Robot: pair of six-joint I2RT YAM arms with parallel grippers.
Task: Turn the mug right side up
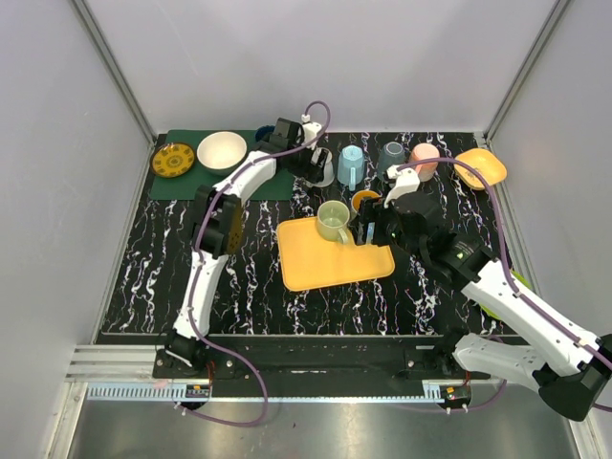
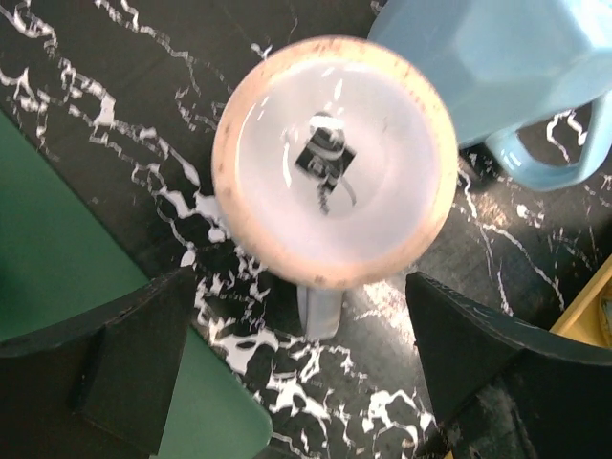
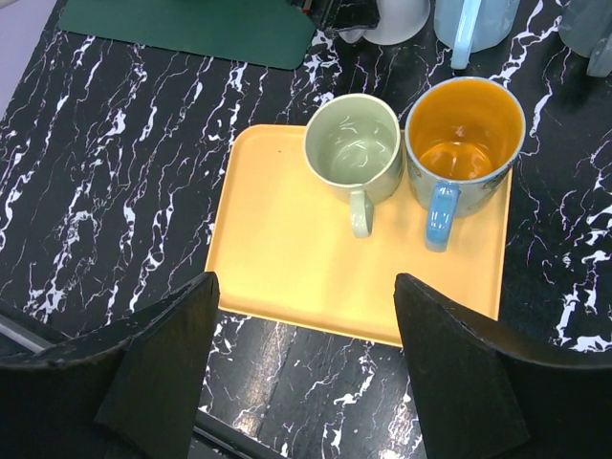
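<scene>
My left gripper (image 2: pixel 301 306) hangs wide open right over the white mug (image 2: pixel 335 163), its two fingers spread to either side of it and touching nothing. The mug stands on the worktop (image 2: pixel 124 115) with its mouth down; I look straight down onto its glossy base, and its handle points back between the fingers. Just beside it stands a light blue mug (image 2: pixel 497 67), close enough to crowd that side, and the corner of a green mat (image 2: pixel 38 239) lies on the other side. My right gripper (image 3: pixel 304 287) is open too and holds nothing, hovering over the near edge of a yellow tray (image 3: pixel 287 258). The tray carries a pale green mug (image 3: pixel 352 153) and, touching it, a blue mug with an orange inside (image 3: pixel 464 134), both upright. Further back a grey cup (image 1: pixel 390 158), a pink cup (image 1: pixel 425 160) and a yellow dish (image 1: pixel 480 167) stand in a row, and the mat holds a white bowl (image 1: pixel 222 150) and a patterned yellow plate (image 1: pixel 173 160). The worktop is black with white veins, closed in by pale grey walls (image 1: pixel 57 191).
</scene>
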